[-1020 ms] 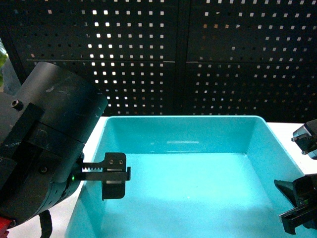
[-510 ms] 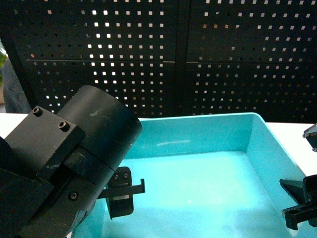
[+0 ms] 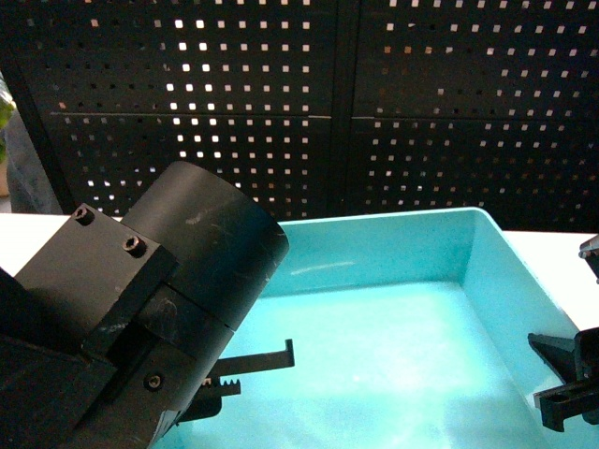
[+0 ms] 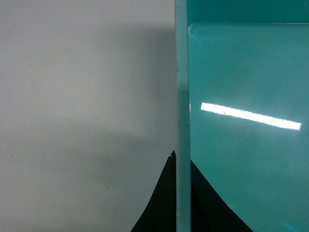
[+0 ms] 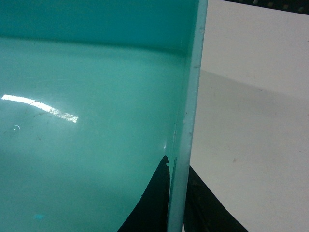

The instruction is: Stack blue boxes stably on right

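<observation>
I'm seeing my left arm [image 3: 122, 327] swinging further down and inward than it was 1 second ago, now covering the turquoise tub's [image 3: 393, 243] near-left corner in the head view, and the tub is sitting tilted, its far rim slanting down to the left where it ran level before. The left gripper [image 4: 182, 193] is straddling the tub's left rim [image 4: 182, 96], 1 finger inside and 1 outside, closed on that wall. The right gripper [image 5: 176, 203] is straddling the right rim [image 5: 193, 96] the same way, pinching it. The tub is filling the middle of the white table [image 4: 87, 96], with bare surface lying open beyond both side walls, while the black perforated panel [image 3: 374, 103] is standing close behind the far rim
</observation>
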### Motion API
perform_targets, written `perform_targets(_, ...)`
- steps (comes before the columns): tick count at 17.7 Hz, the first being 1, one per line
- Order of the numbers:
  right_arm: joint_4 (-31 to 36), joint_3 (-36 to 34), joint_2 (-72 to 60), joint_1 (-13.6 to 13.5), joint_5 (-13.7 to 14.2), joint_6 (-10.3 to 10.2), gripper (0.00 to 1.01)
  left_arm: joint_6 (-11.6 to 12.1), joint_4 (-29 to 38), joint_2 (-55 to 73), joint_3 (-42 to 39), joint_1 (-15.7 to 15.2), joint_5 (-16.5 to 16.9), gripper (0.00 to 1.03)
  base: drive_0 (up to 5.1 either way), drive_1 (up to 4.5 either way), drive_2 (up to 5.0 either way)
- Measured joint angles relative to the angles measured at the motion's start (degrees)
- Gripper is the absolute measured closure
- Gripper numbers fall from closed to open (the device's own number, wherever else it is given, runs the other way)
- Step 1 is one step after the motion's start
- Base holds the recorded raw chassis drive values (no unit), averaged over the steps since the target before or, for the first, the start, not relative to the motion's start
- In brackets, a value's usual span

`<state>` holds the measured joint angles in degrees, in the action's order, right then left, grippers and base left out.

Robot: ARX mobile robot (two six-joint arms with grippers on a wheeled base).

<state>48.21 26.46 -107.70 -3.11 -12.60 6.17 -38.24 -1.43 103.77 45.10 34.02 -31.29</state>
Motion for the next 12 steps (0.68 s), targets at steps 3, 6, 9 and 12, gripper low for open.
perform_targets(3,0.2,0.3,-0.1,2.1,-2.1,-1.7,0.94,2.9,1.9,-1.2,0.2,0.2,-0.7,1.01,0.0,0.0,0.0)
perform_targets(6,-0.7,1.9,1.8,2.4,-2.4,-4.1,0.94,8.7,5.6,-3.8,0.2,0.3,-3.3,1.01,0.0,0.0,0.0)
perform_targets(9,-1.7,5.7,6.2,2.9,-2.5,-6.6,0.94,17.4,11.8,-7.4,2.4,-0.6,-5.9,1.01,0.0,0.0,0.0)
perform_targets(12,-4.0,11.1,10.7,3.0,-2.1,-9.9,0.94,30.9,20.1,-10.1,5.5,-2.3,-6.2,1.01,0.0,0.0,0.0)
